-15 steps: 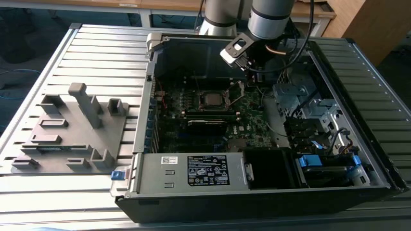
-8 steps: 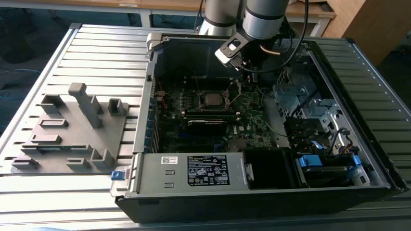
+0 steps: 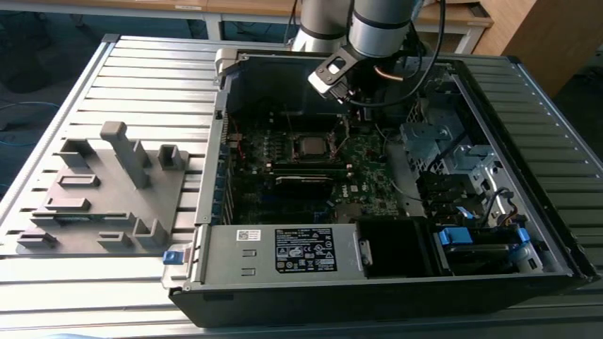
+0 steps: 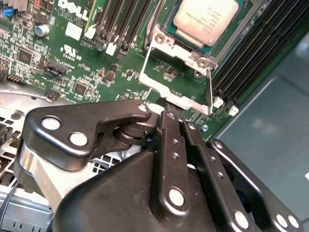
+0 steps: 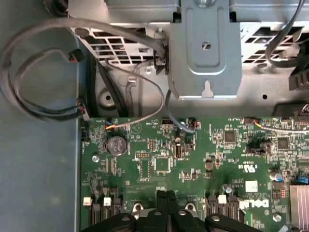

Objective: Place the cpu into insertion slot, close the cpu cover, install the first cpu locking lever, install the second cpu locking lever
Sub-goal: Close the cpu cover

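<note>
The cpu (image 4: 205, 19), a silvery square chip, lies in the insertion slot (image 3: 296, 147) on the green motherboard. In the second wrist view the cpu cover (image 4: 174, 94), a thin silvery frame with a big window, stands raised off the slot on its hinge. My gripper (image 4: 176, 118) hovers just beside the cover's free edge, its black fingers (image 5: 161, 203) pressed together with nothing between them. In the exterior view the gripper (image 3: 349, 99) hangs above the board, a little behind the slot. I cannot make out the locking levers.
Black memory slots (image 4: 116, 24) flank the socket on both sides. A grey metal bracket (image 5: 205, 48) and looping cables (image 5: 48, 72) sit by the board's edge. The case wall (image 3: 226, 92) and power supply (image 3: 282, 251) box the board in. A grey fixture (image 3: 104, 191) stands outside the case.
</note>
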You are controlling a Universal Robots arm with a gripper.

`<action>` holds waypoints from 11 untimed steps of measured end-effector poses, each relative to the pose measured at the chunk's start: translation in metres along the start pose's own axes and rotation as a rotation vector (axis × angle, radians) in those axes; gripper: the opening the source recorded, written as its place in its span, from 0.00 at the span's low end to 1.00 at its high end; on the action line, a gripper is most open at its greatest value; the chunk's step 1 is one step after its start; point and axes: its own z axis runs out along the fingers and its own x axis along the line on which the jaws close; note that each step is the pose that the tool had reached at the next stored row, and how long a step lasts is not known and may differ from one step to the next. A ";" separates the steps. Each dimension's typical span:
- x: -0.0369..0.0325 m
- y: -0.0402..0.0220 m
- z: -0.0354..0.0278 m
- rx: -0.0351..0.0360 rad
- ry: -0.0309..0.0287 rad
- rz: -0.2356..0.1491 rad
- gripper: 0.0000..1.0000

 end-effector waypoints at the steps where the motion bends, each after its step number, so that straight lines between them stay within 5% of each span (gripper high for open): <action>1: 0.0000 -0.0012 0.0000 0.0000 0.0000 0.000 0.11; 11: -0.0003 -0.0132 0.0003 0.0000 -0.0001 0.000 0.11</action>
